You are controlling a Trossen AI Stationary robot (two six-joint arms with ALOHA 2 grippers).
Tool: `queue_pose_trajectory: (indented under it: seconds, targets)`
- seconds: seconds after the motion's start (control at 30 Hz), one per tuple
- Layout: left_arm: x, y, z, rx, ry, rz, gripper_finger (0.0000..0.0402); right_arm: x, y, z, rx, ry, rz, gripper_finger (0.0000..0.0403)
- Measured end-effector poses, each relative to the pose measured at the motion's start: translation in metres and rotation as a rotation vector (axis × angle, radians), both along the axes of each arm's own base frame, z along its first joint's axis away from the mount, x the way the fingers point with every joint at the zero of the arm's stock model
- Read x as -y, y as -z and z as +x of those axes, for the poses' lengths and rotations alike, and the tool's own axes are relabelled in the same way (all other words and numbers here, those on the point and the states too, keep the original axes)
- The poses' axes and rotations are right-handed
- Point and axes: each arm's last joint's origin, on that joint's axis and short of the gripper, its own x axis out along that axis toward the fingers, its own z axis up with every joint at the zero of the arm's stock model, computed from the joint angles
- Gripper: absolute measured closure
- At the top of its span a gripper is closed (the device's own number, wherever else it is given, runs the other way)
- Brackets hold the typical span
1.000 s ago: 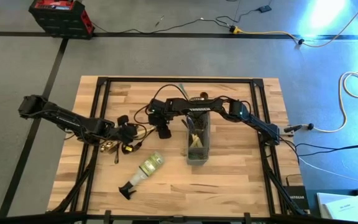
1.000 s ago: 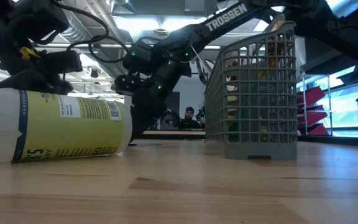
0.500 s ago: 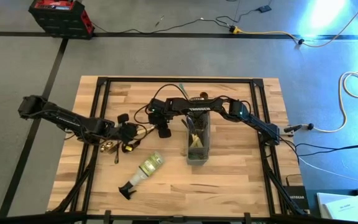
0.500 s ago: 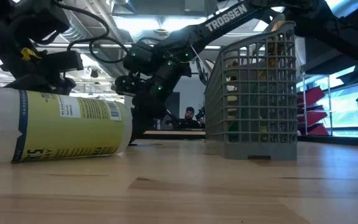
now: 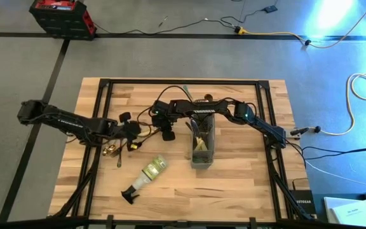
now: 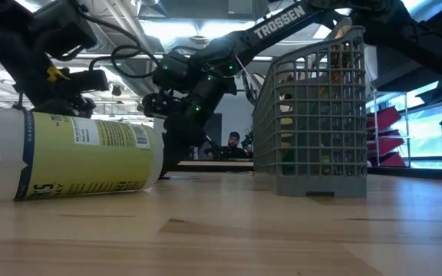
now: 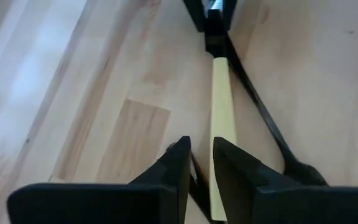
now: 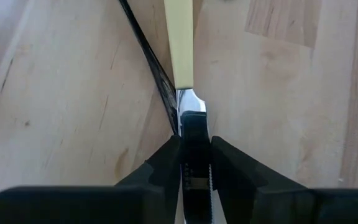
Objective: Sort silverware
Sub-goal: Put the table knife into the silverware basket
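1. While both dark arms reach toward the middle, the wooden worktop point(image 5: 234, 184) carries several things.
2. A grey mesh caddy point(image 5: 202, 143) stands upright near the centre, with silverware point(image 5: 200, 145) standing inside it.
3. A clear spray bottle point(image 5: 146, 175) with a yellow-green label lies on its side, nearer the front edge than the caddy.
4. The right claw point(image 8: 190, 155) is still partly open around the metal end of a cream-handled utensil point(image 7: 220, 112), just left of the caddy.
5. The left claw point(image 7: 201, 163) has its fingers narrowly parted around the other end of that same cream handle; whether they press it, I cannot tell.
6. A slim dark utensil point(image 7: 263, 115) lies on the wood just beside the cream handle.
7. More gold pieces point(image 5: 113, 151) lie near the left claw.
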Motion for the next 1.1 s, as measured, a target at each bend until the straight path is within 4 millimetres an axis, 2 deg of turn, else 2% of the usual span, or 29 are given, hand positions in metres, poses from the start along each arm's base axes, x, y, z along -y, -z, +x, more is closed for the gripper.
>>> queue_pose_trajectory:
  seconds: [0.23,0.4,0.8,1.1]
  targets:
    - [-0.011,0.005,0.001,-0.023,-0.046,-0.083,0.0347,0.0,0.0,0.0,-0.002,-0.002,-0.001,0.0341]
    - [-0.015,0.008,0.007,-0.019,-0.044,-0.076,0.0347,-0.003,0.0,0.0,-0.004,-0.021,-0.039,0.0351]
    - [-0.016,0.009,0.009,-0.009,-0.036,-0.094,0.0347,-0.011,0.0,0.002,-0.003,-0.074,-0.165,0.0354]
    - [-0.016,0.009,0.009,-0.013,-0.033,-0.092,0.0347,-0.025,0.0,0.005,-0.021,-0.087,-0.31,0.0355]
